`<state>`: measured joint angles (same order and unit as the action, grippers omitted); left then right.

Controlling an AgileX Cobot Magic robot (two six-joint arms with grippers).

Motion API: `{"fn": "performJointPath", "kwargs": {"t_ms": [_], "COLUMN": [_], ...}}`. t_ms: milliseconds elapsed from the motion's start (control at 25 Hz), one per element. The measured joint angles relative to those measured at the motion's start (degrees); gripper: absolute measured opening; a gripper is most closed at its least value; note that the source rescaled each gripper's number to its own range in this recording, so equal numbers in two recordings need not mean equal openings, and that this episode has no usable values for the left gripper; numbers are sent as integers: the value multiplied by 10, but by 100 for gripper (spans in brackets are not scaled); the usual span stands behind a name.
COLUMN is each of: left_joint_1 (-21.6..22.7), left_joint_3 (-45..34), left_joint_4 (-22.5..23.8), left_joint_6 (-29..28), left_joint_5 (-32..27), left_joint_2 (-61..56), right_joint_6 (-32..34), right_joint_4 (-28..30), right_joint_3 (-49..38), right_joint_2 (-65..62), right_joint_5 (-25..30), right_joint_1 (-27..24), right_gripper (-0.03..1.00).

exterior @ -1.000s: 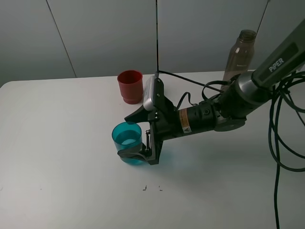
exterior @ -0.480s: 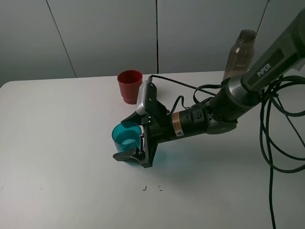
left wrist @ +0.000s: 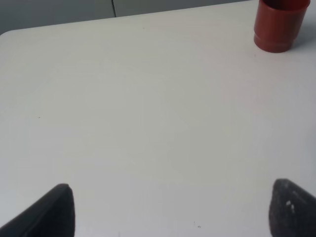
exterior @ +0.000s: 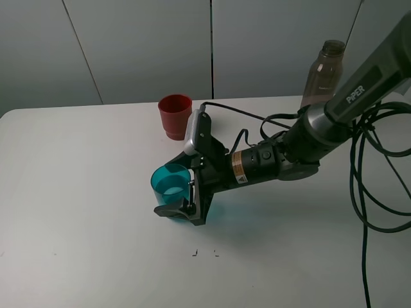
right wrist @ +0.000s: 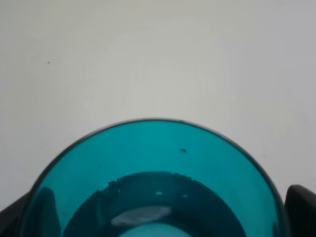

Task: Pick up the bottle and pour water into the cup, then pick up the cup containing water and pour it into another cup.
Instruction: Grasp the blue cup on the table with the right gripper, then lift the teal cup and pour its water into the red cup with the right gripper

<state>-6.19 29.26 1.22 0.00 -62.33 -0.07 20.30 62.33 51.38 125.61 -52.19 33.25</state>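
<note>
Exterior high: my right claw [exterior: 166,186], wide open and empty, straddles the water-filled teal translucent tumbler [exterior: 171,183]; next it should close, then pour into the red-brown ridged cup [exterior: 175,115] at 12 o'clock.

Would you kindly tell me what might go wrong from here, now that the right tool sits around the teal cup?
The teal cup holds water, and the right tool stands open on both sides of it: an off-centre squeeze may tip or slop it. The red cup stands close by the arm, so a hasty lift and swing might knock it over.
</note>
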Motion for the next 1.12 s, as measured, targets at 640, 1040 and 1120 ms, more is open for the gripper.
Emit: {"fn": "performJointPath", "kwargs": {"t_ms": [640, 1040, 1120], "left_joint_1": [0, 0, 0], "left_joint_3": [0, 0, 0], "left_joint_4": [0, 0, 0], "left_joint_6": [0, 0, 0], "left_joint_5": [0, 0, 0], "left_joint_2": [0, 0, 0], "right_joint_6": [1, 1, 1], "right_joint_4": [-1, -22, -31], "right_joint_3": [0, 0, 0], "right_joint_2": [0, -5, -19], "right_joint_5": [2, 16, 39], "right_joint_1": [0, 0, 0], "right_gripper": [12, 12, 12]}}
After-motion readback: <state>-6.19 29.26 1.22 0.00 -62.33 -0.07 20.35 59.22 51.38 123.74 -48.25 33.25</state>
